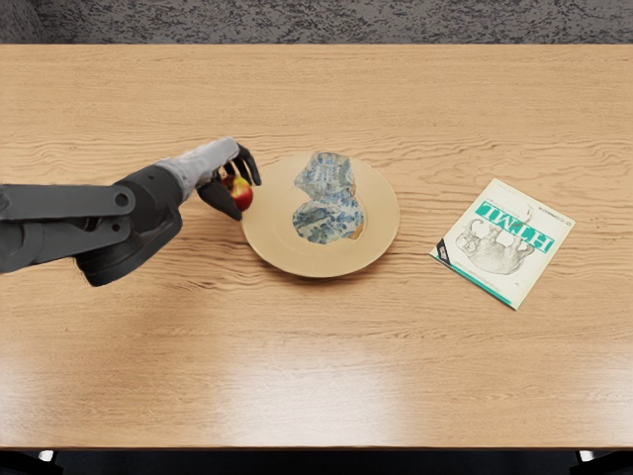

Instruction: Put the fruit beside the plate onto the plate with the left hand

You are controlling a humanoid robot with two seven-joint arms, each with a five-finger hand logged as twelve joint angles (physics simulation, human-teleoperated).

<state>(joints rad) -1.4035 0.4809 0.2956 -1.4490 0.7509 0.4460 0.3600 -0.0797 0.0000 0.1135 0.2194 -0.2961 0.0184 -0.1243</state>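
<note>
One left hand [226,178]: its fingers [249,166] are wrapping and clamping the fruit [240,193], which is sitting inside the grip. One plate [297,259]: lying just beyond the fingertips. You are, I judge, completing the grasp; next you are needing a lift and short carry over that rim.

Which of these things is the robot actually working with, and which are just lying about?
Part of the job:
left hand
apple, in its grasp
plate, the apple at its left rim

Just lying about:
HTML book, right of the plate
</note>
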